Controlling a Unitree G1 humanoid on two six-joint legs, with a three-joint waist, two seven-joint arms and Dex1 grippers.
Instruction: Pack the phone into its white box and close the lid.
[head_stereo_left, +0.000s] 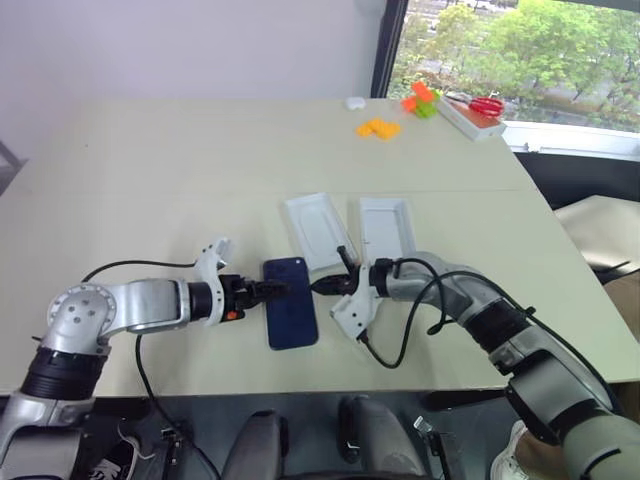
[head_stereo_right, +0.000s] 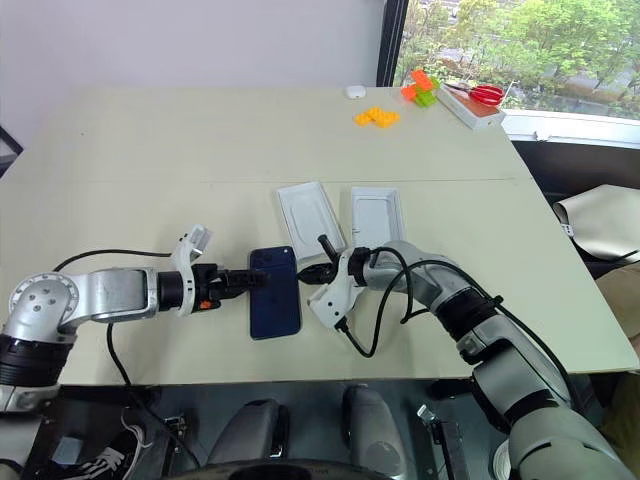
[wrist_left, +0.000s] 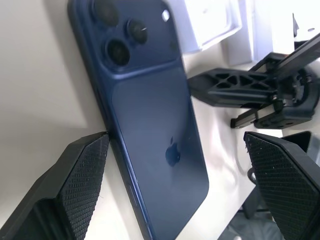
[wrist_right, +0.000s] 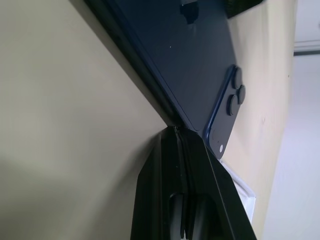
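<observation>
Left gripper jaws wide, straddling phone edge; right gripper jaws closed, tips touching phone's opposite edge

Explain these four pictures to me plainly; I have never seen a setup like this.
It is a two-armed robot at a pale table. Two pictures look down from its head; the other two come from cameras on its wrists. A dark blue phone lies on its face, not held. The left tool is open, its fingers straddling one long side of the phone. The right tool is shut, its tip at the opposite edge. Behind the phone lie two shallow white box parts. Far off are orange and green blocks and red scissors.
</observation>
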